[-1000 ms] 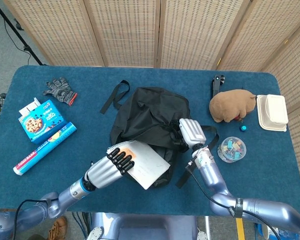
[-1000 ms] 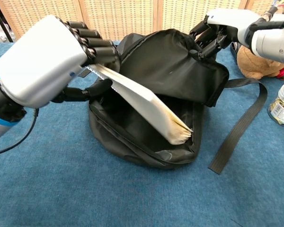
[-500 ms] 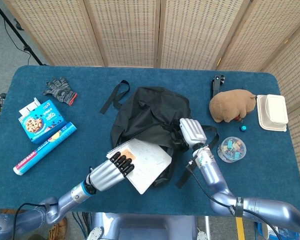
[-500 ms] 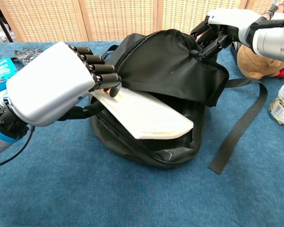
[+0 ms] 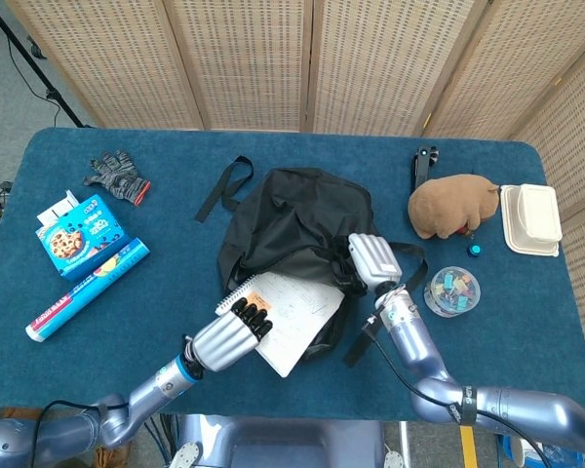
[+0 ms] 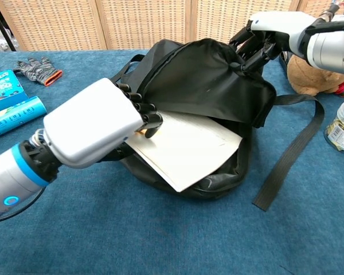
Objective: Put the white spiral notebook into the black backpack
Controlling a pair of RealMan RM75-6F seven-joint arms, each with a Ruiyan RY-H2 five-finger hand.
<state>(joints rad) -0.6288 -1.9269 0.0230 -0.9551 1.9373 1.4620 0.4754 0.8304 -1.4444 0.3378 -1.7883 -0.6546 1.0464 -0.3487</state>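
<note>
Roughly halfway: the notebook [image 6: 186,149] lies flat across the backpack [image 6: 209,77] mouth, far edge tucked under the flap, near corner poking out. Left hand [image 6: 97,126] grips its spiral end; right hand [image 6: 258,40] pinches the flap up.

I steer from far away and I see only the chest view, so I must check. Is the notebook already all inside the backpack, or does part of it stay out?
Observer: Not all inside. In the head view, a corner of the white spiral notebook sticks out over the front edge of the black backpack.
Operator: Where is its spiral?
Observer: On the upper left edge, running up from the left hand, which holds the notebook.
Operator: Is the right hand free?
Observer: No, the right hand grips the bag's flap at the right side of the opening.
Operator: What lies beside that hand?
Observer: A clear jar of coloured clips stands on the table to its right.
</note>
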